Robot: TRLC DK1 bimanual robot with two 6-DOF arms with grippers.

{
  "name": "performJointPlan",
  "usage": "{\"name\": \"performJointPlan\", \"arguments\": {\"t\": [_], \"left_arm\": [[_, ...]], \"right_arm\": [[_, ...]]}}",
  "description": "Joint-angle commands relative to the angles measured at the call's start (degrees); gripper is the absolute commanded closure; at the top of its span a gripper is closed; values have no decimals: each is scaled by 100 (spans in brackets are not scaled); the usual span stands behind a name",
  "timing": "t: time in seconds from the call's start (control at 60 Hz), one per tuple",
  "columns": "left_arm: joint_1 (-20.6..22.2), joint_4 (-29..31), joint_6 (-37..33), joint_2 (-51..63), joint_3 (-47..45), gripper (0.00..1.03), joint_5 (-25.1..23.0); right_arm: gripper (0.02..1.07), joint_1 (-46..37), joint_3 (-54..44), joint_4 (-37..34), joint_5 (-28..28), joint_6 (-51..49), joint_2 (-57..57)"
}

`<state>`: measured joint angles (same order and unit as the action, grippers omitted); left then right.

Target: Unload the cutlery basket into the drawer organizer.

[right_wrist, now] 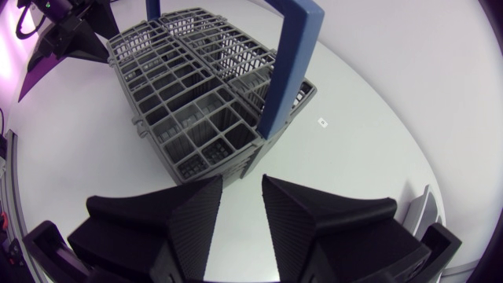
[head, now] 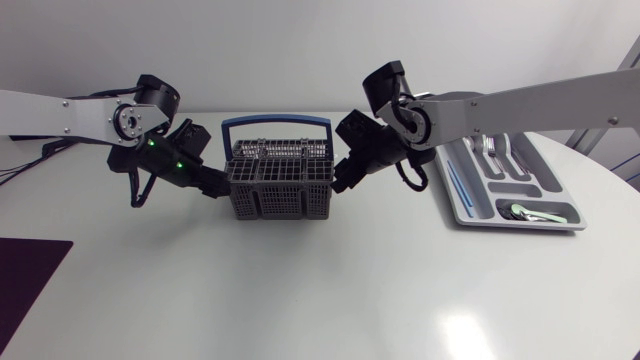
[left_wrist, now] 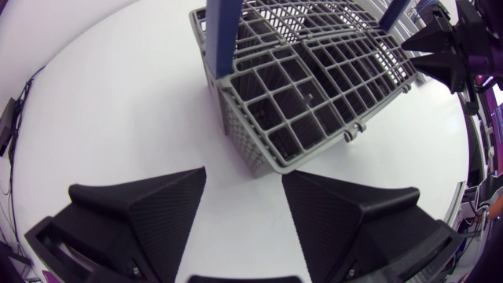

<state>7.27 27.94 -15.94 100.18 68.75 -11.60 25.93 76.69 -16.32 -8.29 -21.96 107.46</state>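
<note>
**Both grippers open at the basket's ends**

At left, the left gripper [head: 214, 187] has its fingers spread, with the basket's corner just ahead of the gap. The grey cutlery basket [head: 280, 182], with its blue handle [head: 277, 121], stands mid-table. The right gripper [head: 339, 182] is also parted, at the basket's right end. At far right lies the drawer organizer [head: 515, 226], with cutlery [head: 500, 155] in its compartments. A small sticker [right_wrist: 322, 122] on the table is too small to read.

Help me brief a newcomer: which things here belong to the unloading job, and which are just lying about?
Job: cutlery basket; drawer organizer; cutlery already in it; left hand; right hand, both open.
Lying about: dark mat, near left corner; small white tag near the basket.
</note>
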Motion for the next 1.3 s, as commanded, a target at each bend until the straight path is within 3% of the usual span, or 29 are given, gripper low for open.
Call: {"name": "performJointPlan", "arguments": {"t": [0.0,0.233,0.517,0.583,0.633,0.667,0.8,1.283], "left_arm": [[-24,-26,-146,98,139,35,-62],[-32,-8,-146,-86,42,35,-124],[-85,9,-146,-640,-248,34,-194],[-138,9,-137,-781,-310,30,-229],[-173,9,-137,-886,-371,22,-273],[-182,9,-137,-965,-415,15,-308],[-252,9,-146,-1273,-608,7,-343],[-507,-43,-40,-2380,-1180,4,-352]], "right_arm": [[66,43,-180,-30,74,192,-190],[63,-9,-330,6,337,200,-331],[19,-27,-769,94,706,244,-788],[11,-53,-875,85,742,253,-920],[7,-80,-971,94,759,271,-1052],[7,-106,-1042,94,768,280,-1140],[7,-229,-1332,129,821,280,-1509],[7,-853,-2562,252,891,218,-3293]]}}
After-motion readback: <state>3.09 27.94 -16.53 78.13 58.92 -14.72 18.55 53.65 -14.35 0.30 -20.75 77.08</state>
